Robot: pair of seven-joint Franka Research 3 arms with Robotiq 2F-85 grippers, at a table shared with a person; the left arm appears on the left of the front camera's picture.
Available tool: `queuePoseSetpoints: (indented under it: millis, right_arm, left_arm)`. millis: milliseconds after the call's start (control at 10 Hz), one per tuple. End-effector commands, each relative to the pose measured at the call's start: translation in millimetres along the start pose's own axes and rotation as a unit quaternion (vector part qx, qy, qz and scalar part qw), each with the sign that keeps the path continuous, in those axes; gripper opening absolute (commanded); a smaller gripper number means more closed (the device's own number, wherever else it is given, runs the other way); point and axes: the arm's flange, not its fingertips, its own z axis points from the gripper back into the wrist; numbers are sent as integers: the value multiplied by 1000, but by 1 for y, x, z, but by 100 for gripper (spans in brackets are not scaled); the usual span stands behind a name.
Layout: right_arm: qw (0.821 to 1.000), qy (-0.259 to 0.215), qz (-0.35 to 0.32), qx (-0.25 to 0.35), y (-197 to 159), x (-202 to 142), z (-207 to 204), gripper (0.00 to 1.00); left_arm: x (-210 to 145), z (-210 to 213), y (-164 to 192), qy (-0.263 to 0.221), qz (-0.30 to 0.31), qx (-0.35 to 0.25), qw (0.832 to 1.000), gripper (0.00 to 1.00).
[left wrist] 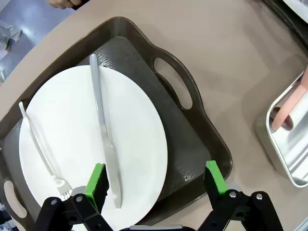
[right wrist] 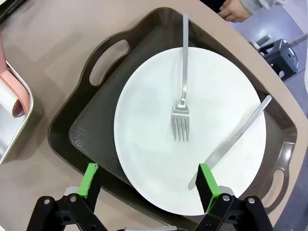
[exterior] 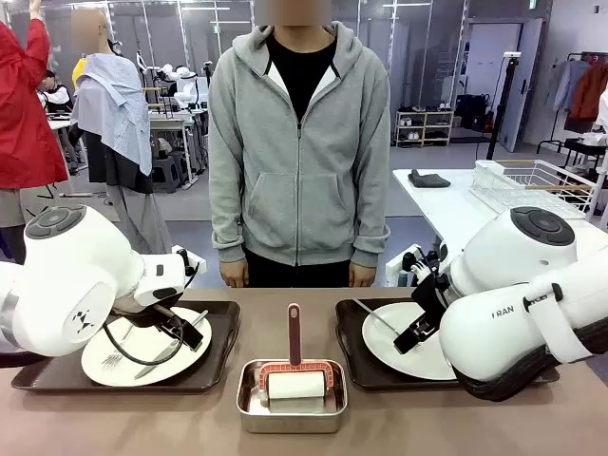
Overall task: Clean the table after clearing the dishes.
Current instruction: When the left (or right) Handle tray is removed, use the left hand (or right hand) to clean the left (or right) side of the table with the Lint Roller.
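The brown surface (exterior: 408,423) carries two dark handled trays, one under each gripper, both with dishes on them.

The left gripper (left wrist: 155,178) hangs over the left tray (left wrist: 192,139) with its jaws spread wide and nothing between them. One green pad sits above the left plate (left wrist: 62,115), right beside the tip of a silver knife (left wrist: 102,125). The other pad is above the tray's rim, past the plate's edge. A fork (left wrist: 41,149) lies on the plate on the far side of the knife from the gripper's middle.

The right gripper (right wrist: 148,182) is likewise wide and empty above the right tray (right wrist: 91,130). One pad is over the tray's edge, the other over the right plate (right wrist: 154,130), next to the end of its knife (right wrist: 231,144). Its fork (right wrist: 183,91) lies ahead of the gripper, tines pointing back toward it.

Between the two grippers, near the robot's edge, stands a small steel pan (exterior: 249,418) holding a white roller (exterior: 296,385) with a reddish handle. A person in a grey hoodie (exterior: 299,142) stands beyond the surface, arms down.
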Motion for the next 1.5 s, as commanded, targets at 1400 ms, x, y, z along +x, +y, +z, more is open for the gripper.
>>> queuePoseSetpoints:
  millis: [1400]
  right_arm:
    - [994,29,-35,96,-59,53,17,100]
  left_arm:
    - [52,24,60,-8,22,-79,997,100]
